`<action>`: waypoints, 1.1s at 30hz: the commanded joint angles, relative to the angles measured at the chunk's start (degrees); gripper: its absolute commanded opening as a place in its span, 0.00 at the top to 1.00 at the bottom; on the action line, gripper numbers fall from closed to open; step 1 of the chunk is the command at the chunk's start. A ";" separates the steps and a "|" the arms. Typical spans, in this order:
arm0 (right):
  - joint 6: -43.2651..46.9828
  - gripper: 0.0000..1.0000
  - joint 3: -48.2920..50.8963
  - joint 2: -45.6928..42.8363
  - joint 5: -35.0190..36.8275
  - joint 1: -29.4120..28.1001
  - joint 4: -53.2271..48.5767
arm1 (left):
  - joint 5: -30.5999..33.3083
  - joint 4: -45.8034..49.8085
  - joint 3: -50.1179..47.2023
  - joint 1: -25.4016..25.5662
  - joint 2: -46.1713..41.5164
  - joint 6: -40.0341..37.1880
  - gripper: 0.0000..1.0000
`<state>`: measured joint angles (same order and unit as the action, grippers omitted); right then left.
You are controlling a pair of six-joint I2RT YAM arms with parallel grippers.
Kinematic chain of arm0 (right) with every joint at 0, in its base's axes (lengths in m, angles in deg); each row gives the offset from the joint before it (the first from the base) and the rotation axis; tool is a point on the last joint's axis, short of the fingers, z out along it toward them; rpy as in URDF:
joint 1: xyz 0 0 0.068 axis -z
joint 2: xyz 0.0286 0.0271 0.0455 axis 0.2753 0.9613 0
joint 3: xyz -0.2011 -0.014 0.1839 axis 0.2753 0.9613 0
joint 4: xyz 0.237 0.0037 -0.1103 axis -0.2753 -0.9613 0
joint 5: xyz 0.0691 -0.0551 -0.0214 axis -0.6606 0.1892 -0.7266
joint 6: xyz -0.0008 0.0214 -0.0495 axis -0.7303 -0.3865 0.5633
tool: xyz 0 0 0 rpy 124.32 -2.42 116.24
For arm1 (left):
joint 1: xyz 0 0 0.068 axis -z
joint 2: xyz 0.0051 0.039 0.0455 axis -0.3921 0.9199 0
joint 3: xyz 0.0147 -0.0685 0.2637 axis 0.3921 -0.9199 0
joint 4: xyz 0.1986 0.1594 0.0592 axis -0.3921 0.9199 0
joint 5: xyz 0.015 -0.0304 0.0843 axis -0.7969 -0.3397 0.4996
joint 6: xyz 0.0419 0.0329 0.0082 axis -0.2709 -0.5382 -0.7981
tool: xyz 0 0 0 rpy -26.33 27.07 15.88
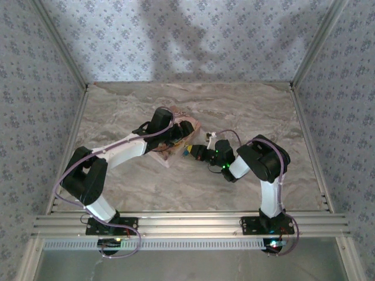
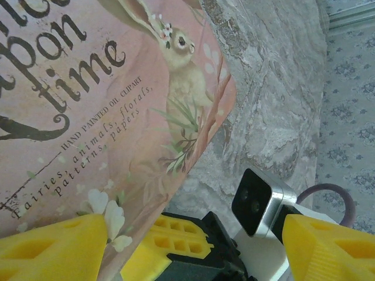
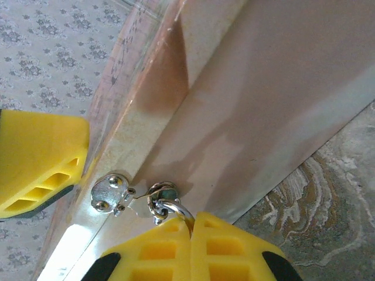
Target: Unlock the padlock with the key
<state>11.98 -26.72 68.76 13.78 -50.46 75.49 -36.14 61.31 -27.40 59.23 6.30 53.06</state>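
Note:
The padlock's silvery shackle is hooked through the ring on the front wall of a flat pink illustrated box. My right gripper is shut on the padlock, and its fingers hide the body. A small metal hasp plate sits just left of the ring. From above, the right gripper sits at the box's near edge. My left gripper stands open over the box lid, one finger above the lid and the other off the box. The key is out of view.
The box lies mid-table on the marbled surface under the left gripper. The right arm's wrist camera and a finger sit between my left fingers. Patterned walls enclose the table on three sides.

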 commanded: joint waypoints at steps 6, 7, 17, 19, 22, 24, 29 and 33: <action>-1.32 1.00 -1.94 -2.33 2.47 1.71 3.43 | -0.80 9.61 -2.42 1.23 1.38 0.95 0.21; -1.34 1.00 -2.02 -2.33 2.36 1.88 3.36 | -0.70 9.85 -2.33 1.22 1.34 0.61 0.21; -1.36 1.00 -3.03 -2.47 1.10 2.98 2.92 | -0.89 10.58 -2.40 0.88 1.74 -1.23 0.20; -1.28 1.00 -2.99 -2.47 0.97 3.18 2.90 | -0.87 10.67 -2.55 0.74 1.61 -1.48 0.20; -1.23 1.00 -2.90 -2.60 0.93 3.70 2.92 | -0.89 10.96 -2.49 0.56 1.38 -1.80 0.20; -1.09 1.00 -2.86 -2.73 0.97 4.04 2.85 | -0.88 11.11 -2.58 0.35 1.26 -1.93 0.20; -0.91 1.00 -3.25 -2.95 0.80 4.43 2.37 | -0.94 11.19 -2.75 0.11 1.08 -2.15 0.20; 0.43 1.00 -4.00 -3.04 -0.76 4.34 0.61 | -1.13 11.11 -2.91 -0.05 1.08 -2.39 0.20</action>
<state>11.39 -28.14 68.56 11.18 -47.71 74.48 -36.36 61.59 -27.40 59.29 6.30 50.90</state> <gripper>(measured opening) 0.066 0.800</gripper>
